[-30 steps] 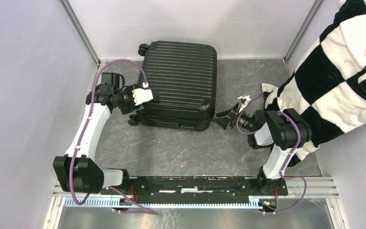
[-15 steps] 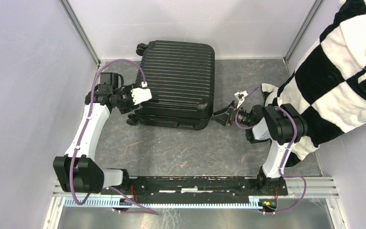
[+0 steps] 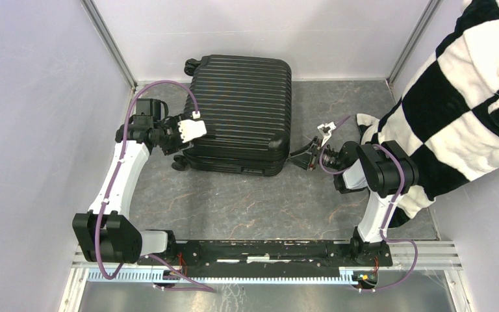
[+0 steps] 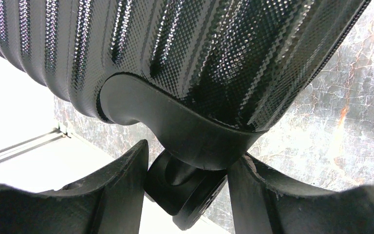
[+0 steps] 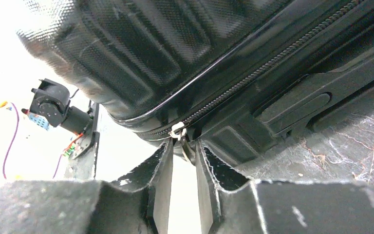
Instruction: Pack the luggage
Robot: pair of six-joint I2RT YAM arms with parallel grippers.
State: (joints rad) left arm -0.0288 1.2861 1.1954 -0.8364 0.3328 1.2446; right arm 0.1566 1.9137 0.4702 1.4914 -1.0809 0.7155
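The luggage (image 3: 240,110) is a black ribbed hard-shell suitcase lying shut and flat at the back centre of the table. My left gripper (image 3: 180,155) is at its near left corner. In the left wrist view the left gripper (image 4: 190,158) is shut on a black caster wheel (image 4: 185,187) under the shell (image 4: 199,58), with a finger on each side. My right gripper (image 3: 294,158) is at the suitcase's near right corner. In the right wrist view the right gripper (image 5: 184,146) is nearly closed on the zipper pull (image 5: 187,150) that hangs from the silver slider (image 5: 177,130).
A black-and-white checkered fabric (image 3: 468,84) fills the right side, above and behind the right arm. Pale walls with metal posts (image 3: 107,42) enclose the grey marbled table (image 3: 234,201). The black base rail (image 3: 266,250) runs along the near edge.
The suitcase has shifted a little to the left and back. My right gripper has moved left and back with its corner. The left gripper has stayed on the wheel.
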